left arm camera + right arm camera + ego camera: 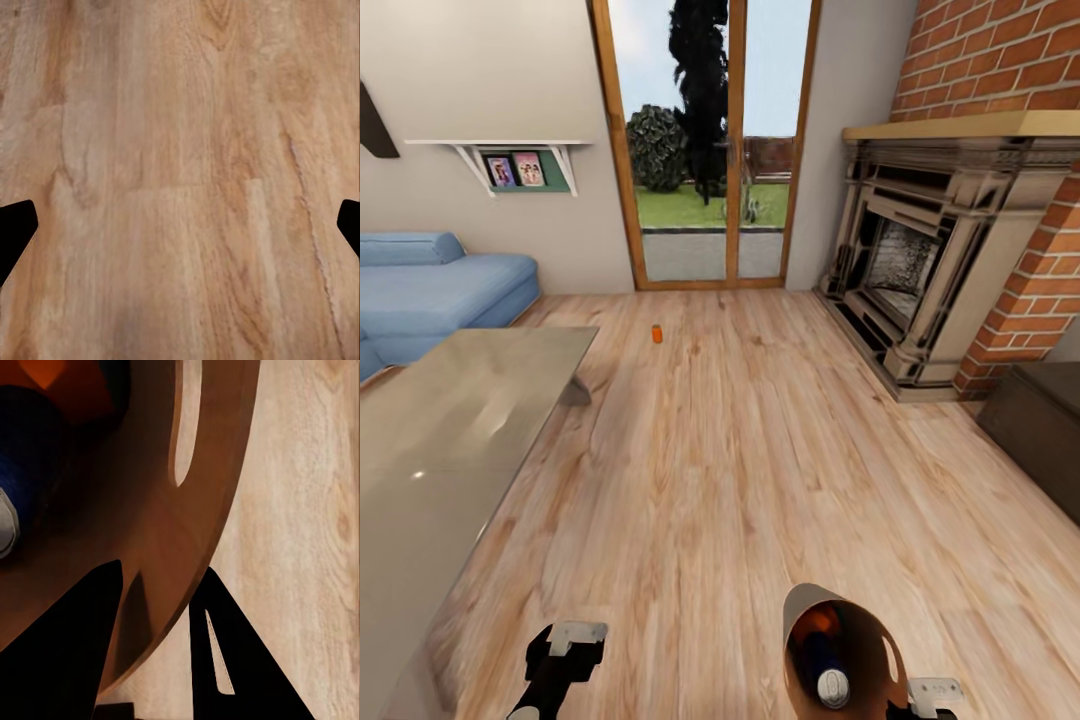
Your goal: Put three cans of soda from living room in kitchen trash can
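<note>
The bin [860, 640] rides low at the robot's right, its thin rim pinched between the 2 fingers of the right gripper [161, 607], 1 finger inside the wall and 1 outside. Its mouth faces up toward the head camera and leans a little back toward the robot, so its long axis runs roughly upright with a slight tilt. Inside lie 2 cans: a blue can [826, 665] with its silvery end turned up toward the mouth, its long axis running along the bin's depth, and an orange can [52, 379] deeper in, of which too little shows to tell its lie.

The 3rd can [657, 334], orange, stands upright on the wood floor [760, 480], well ahead, near the glass doors [705, 150] and off the far corner of the glass table [460, 420]. Its long axis is vertical.

The left gripper [180, 225] points down at bare floor with its fingers spread wide and nothing between them.

The step in hand looks to be the drive toward that last can. To do it well, I would keep the bin's mouth up so the 2 cans stay inside, steer between the table and the fireplace [940, 270], stop with the can within the left arm's reach, and close on its side while it stands.
</note>
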You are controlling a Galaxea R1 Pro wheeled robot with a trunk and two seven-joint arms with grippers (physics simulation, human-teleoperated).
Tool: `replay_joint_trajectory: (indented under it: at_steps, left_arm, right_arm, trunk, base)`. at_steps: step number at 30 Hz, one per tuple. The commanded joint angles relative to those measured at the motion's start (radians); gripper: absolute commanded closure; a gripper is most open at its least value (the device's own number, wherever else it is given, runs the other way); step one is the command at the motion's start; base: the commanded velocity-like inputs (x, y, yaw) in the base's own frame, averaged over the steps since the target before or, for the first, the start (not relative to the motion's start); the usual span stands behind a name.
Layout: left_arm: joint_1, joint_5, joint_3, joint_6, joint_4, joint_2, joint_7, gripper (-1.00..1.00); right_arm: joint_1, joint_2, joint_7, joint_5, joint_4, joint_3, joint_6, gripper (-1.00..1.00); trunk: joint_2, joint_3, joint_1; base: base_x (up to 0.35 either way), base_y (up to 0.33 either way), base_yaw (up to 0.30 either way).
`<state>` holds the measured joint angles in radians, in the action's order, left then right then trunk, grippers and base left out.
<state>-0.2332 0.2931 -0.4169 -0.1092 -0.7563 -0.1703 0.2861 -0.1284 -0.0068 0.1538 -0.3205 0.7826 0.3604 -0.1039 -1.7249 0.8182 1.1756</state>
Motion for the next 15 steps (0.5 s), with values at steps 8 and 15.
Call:
replay_joint_trajectory:
  at_steps: [8,15]
  left_arm:
    - [0.001,0.03,0.191,-0.002,-0.049,0.0,0.002,-1.0]
    - [0.002,0.076,0.234,-0.035,-0.059,0.001,0.009,-1.0]
  right_arm:
    - [-0.005,-0.069,0.046,-0.001,0.004,0.002,-0.029,1.0]
    - [-0.02,-0.182,0.259,-0.017,0.019,-0.013,-0.159,1.0]
  trunk:
    - [0.0,0.0,0.0]
    - [0.0,0.0,0.0]
  base:
    - [0.114,0.0,0.0]
    - [0.006,0.0,0.0]
